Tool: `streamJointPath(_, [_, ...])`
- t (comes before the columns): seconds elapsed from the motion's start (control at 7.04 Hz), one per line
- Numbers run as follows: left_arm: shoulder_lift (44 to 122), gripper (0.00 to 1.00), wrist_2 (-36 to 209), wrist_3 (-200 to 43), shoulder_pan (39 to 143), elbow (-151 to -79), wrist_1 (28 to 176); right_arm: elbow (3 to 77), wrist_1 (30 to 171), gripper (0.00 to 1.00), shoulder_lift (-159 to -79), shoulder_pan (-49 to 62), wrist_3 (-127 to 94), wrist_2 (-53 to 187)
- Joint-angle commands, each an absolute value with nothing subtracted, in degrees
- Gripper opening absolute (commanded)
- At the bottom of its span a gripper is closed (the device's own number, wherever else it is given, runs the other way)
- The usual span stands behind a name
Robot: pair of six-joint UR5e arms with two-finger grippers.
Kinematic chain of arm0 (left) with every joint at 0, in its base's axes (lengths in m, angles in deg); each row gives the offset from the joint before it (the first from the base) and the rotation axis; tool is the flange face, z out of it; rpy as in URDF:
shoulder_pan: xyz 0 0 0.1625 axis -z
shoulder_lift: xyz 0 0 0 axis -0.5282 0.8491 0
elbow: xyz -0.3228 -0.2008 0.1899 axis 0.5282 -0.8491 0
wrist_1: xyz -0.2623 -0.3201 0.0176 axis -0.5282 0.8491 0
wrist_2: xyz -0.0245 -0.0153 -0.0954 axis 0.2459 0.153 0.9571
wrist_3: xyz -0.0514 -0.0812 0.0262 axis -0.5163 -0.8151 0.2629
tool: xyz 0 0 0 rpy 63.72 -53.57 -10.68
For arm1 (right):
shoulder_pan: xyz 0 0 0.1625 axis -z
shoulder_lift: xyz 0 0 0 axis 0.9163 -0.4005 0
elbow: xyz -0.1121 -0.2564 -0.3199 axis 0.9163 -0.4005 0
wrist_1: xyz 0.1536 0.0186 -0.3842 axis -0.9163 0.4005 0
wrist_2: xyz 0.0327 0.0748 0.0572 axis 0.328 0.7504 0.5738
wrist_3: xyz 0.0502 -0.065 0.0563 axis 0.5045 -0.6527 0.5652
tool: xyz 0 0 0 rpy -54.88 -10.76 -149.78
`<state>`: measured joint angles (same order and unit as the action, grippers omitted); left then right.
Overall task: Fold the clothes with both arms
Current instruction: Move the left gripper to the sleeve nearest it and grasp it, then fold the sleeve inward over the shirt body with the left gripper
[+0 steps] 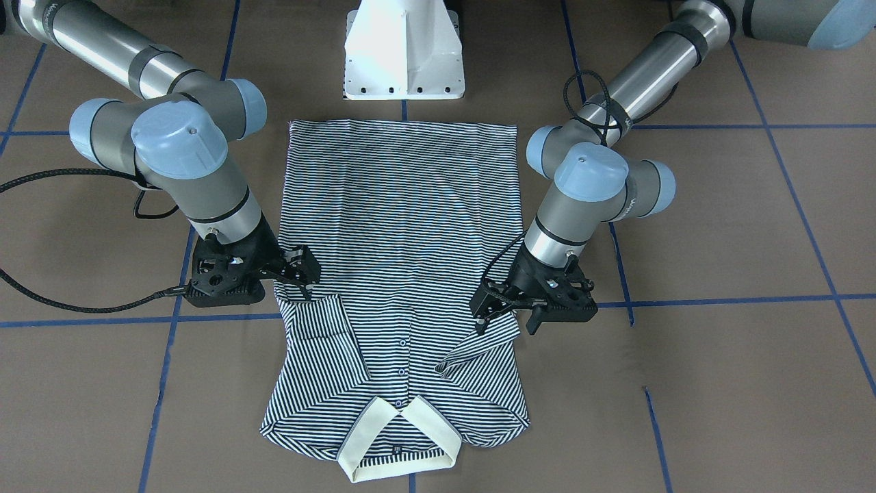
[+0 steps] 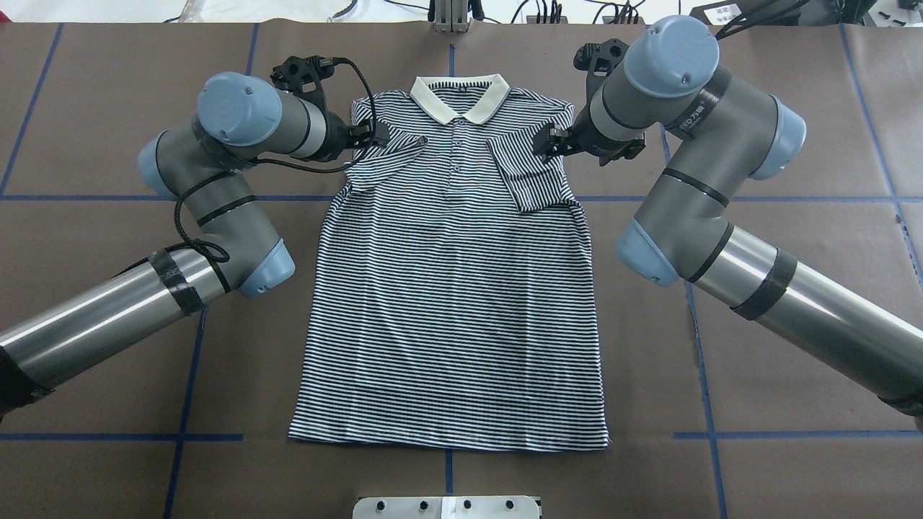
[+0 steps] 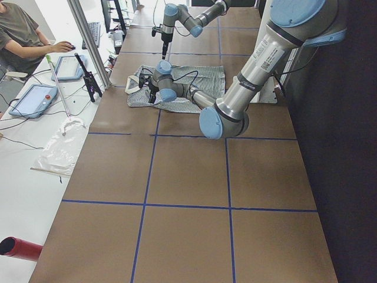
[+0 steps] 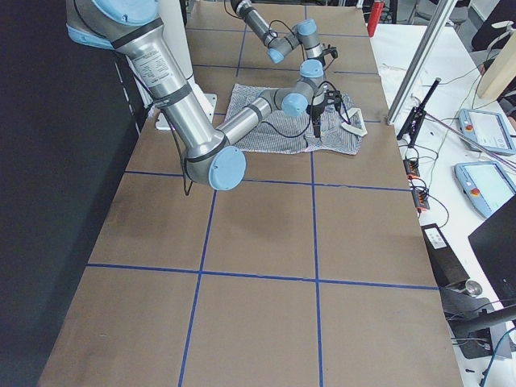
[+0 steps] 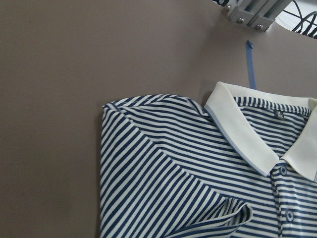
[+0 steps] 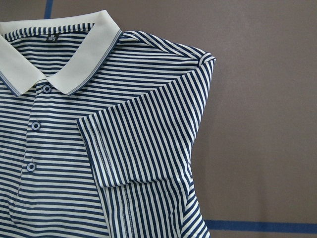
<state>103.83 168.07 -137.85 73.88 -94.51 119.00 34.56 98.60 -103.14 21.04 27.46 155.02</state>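
The striped polo shirt (image 2: 454,303) lies flat and face up on the brown table, its cream collar (image 2: 459,97) at the far end from the robot. Both short sleeves are folded inward over the chest, the left one (image 2: 393,148) narrow and a little raised, the right one (image 2: 530,176) flat. My left gripper (image 2: 378,135) hovers at the shirt's left shoulder edge; in the front view it (image 1: 505,320) stands open, holding nothing. My right gripper (image 2: 548,140) hangs over the right sleeve, also open (image 1: 306,277). Both wrist views show shirt and bare table, no fingers.
The white pedestal base (image 1: 404,55) stands just behind the shirt's hem. Blue tape lines (image 2: 195,360) cross the brown tabletop. A person (image 3: 23,35) sits at a side bench with tablets (image 3: 35,97) beyond the table's far edge.
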Motion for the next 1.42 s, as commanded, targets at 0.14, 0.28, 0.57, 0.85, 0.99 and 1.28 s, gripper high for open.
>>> streamJointPath(0.14, [103.9, 0.83, 167.6, -140.2, 72.6, -91.8, 119.1, 34.6, 98.6, 1.0, -103.0, 21.0, 27.4, 155.1])
streamJointPath(0.28, [103.9, 0.77, 167.6, -140.2, 72.6, -91.5, 119.2, 34.6, 98.6, 1.0, -102.8, 21.0, 27.4, 155.1])
streamJointPath(0.57, [104.1, 0.69, 167.6, -140.3, 72.6, -91.5, 119.2, 34.7, 98.6, 1.0, -102.7, 21.0, 27.4, 155.1])
streamJointPath(0.85, [104.7, 0.67, 167.7, -140.4, 72.6, -91.7, 119.2, 34.7, 98.6, 1.0, -102.7, 21.0, 27.4, 155.1])
streamJointPath(0.99, [104.8, 0.67, 167.7, -140.5, 72.6, -91.8, 119.2, 34.7, 98.6, 1.0, -102.7, 21.0, 27.4, 155.1])
streamJointPath(1.28, [105.3, 0.67, 167.8, -140.4, 72.5, -91.8, 119.1, 34.7, 98.6, 1.0, -102.9, 20.9, 27.4, 155.2])
